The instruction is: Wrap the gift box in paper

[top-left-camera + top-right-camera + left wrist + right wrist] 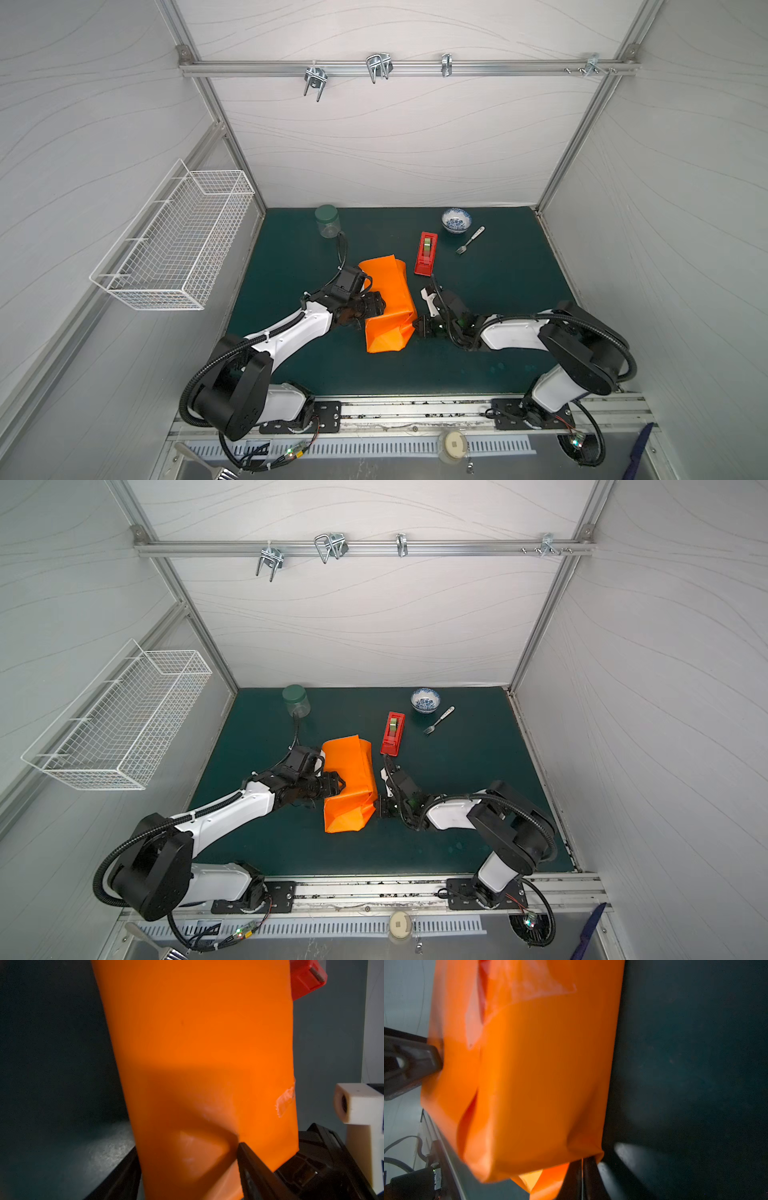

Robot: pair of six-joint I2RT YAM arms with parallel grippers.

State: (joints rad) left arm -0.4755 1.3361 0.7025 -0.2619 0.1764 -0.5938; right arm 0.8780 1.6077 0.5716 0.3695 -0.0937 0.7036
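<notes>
One orange paper [388,307] bundle lies in the middle of the dark green bench [478,353], folded into a long parcel. The gift box cannot be seen under it.

Two arms work at the parcel. The left hand [372,309] sits at its left side with its jaws wide, clamped across the wrapped bundle. In the left wrist view the paper [197,1043] fills the space between the two fingers [249,1163], and one tip dents it. The right hand [417,326] has its jaws together, with the tips touching the parcel's near right corner [582,1176]. Whether paper is nipped between them I cannot tell. One short strip of clear tape [285,1101] sticks on the paper's edge.

One red tape dispenser [425,253] stands just beyond the parcel's far right corner. Farther back are one green-lidded jar [327,221], one blue-and-white bowl [456,220] and one fork [469,240]. One white wire basket [174,245] hangs on the left wall.
</notes>
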